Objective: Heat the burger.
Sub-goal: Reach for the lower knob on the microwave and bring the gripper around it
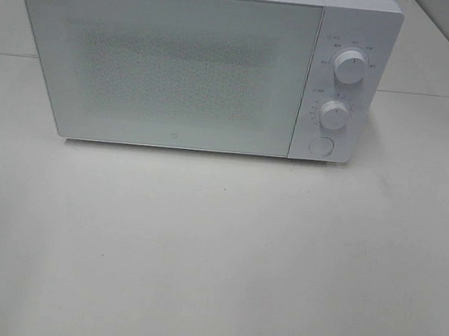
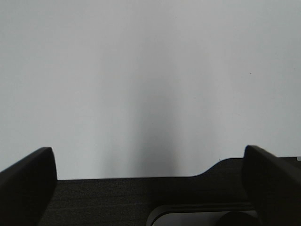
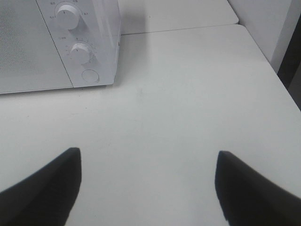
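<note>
Left gripper (image 2: 146, 155) and right gripper (image 3: 148, 155), matte black, gape empty beside a boxy white microwave (image 1: 179, 65).

The white box-shaped microwave oven (image 1: 179, 65) is hiding its inside behind a closed, dot-screened door (image 1: 170, 73). Markings around its white round dials (image 1: 349, 67) are showing too small to read. The left arm's black fingers (image 2: 26, 188) and the right arm's black fingers (image 3: 42, 193) are running off the wrist pictures' edges.
</note>
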Tool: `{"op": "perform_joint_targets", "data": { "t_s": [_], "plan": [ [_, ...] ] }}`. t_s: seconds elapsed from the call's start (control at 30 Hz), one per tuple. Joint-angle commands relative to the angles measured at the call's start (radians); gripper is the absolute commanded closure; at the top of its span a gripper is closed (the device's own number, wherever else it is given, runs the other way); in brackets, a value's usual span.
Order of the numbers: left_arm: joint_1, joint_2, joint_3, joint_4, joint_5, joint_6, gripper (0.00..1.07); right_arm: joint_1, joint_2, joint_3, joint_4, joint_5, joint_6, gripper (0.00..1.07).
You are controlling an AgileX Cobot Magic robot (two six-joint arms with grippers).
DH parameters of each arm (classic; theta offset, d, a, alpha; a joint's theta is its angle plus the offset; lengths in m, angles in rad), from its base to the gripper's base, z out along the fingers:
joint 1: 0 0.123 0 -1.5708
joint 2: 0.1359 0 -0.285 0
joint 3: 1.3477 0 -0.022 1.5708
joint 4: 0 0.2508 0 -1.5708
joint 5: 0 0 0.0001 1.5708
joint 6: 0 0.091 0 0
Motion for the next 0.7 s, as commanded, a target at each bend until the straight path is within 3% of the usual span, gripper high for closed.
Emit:
{"op": "perform_joint_targets", "data": {
  "t_s": [0.03,0.37,0.7],
  "plan": [
    [0.003,-0.077,0.050,-0.005,-0.031,0.000,0.06,-0.006,-0.004,0.001,0.004,-0.008,-0.007,0.31],
    [0.003,-0.338,0.096,-0.005,-0.094,0.000,0.06,-0.006,-0.004,0.001,0.004,-0.008,-0.004,0.31],
    [0.003,-0.467,0.096,-0.035,-0.096,0.000,0.06,-0.005,-0.004,0.001,0.004,-0.008,-0.004,0.31]
  ]
}}
